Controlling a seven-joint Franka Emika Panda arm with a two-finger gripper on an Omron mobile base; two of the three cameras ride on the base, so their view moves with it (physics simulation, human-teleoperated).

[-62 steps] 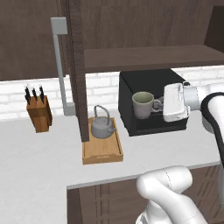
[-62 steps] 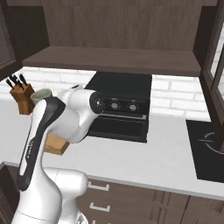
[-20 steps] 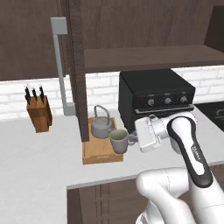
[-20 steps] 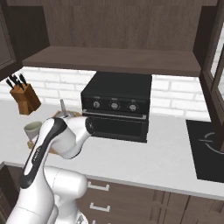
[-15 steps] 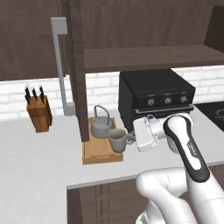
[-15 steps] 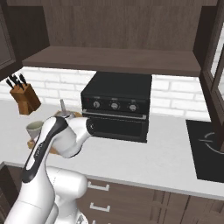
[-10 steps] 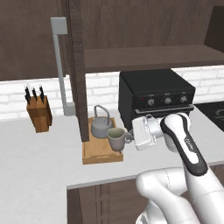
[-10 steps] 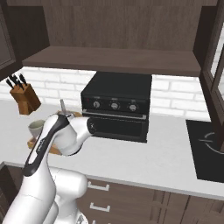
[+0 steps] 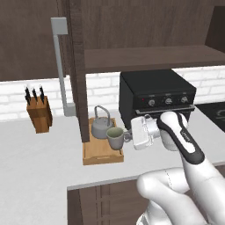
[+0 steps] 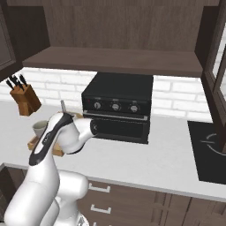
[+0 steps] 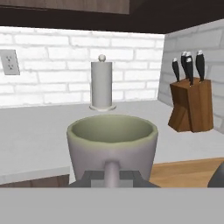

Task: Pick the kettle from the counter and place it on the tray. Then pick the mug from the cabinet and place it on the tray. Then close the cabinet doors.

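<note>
Counter [image 9: 39, 154]: knife block [image 9: 38, 114], kettle [image 9: 101, 126] beside held mug [image 9: 115, 137].

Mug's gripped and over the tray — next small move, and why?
Probably lower it straight down. The gripper is shut on the mug by its handle, upright, above the tray just in front of the kettle; bare wood lies below it.

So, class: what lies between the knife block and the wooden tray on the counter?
In the left base view, only bare counter lies between the knife block and the wooden tray, though the open cabinet door's lower edge hangs above that stretch.
</note>
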